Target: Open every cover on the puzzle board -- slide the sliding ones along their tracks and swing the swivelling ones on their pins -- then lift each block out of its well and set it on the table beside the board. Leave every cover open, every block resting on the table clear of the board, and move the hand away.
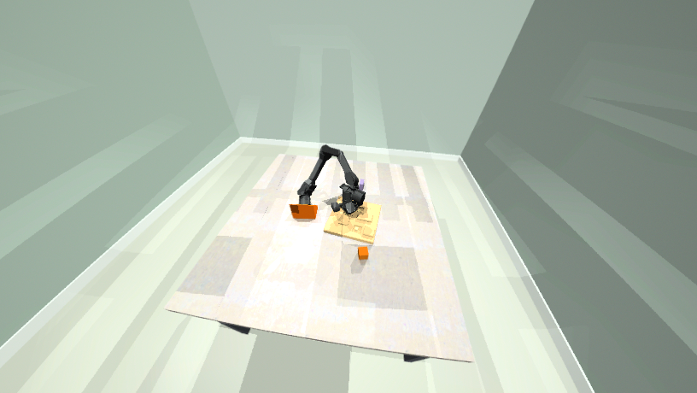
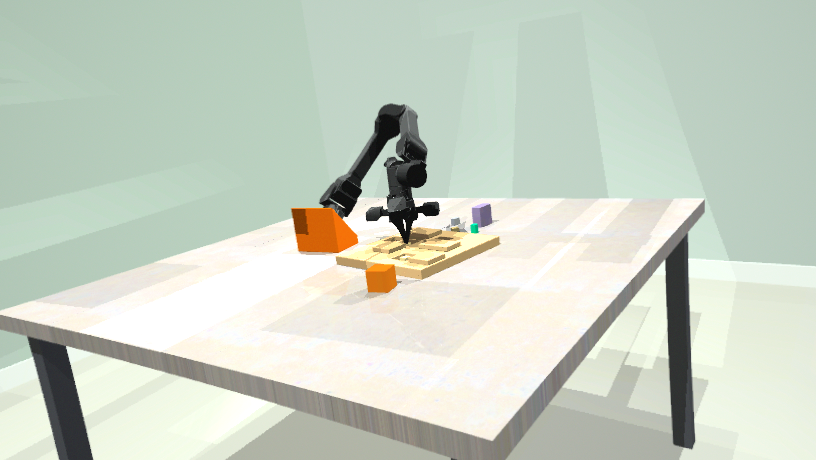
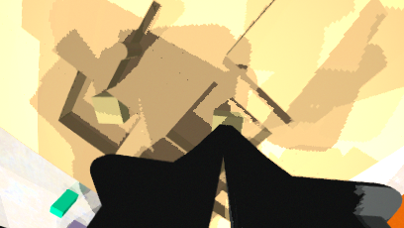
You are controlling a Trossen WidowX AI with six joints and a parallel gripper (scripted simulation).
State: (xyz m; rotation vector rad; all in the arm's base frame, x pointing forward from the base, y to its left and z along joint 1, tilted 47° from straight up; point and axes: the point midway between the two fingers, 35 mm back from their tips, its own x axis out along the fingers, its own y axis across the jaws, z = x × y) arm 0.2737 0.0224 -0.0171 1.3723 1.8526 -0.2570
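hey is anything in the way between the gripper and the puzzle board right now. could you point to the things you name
Nothing visible stands between them: the closed gripper (image 1: 349, 213) (image 2: 406, 241) points down at the puzzle board (image 1: 351, 236) (image 2: 380, 260), and the orange cube (image 1: 363, 253) (image 2: 380, 278) sits off to the side.

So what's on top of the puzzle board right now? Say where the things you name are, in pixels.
On the puzzle board (image 1: 349, 235) (image 2: 380, 262) sit raised tan covers (image 2: 442, 245); the closed pincer (image 1: 349, 213) (image 2: 406, 241) (image 3: 225, 131) hides some of it.
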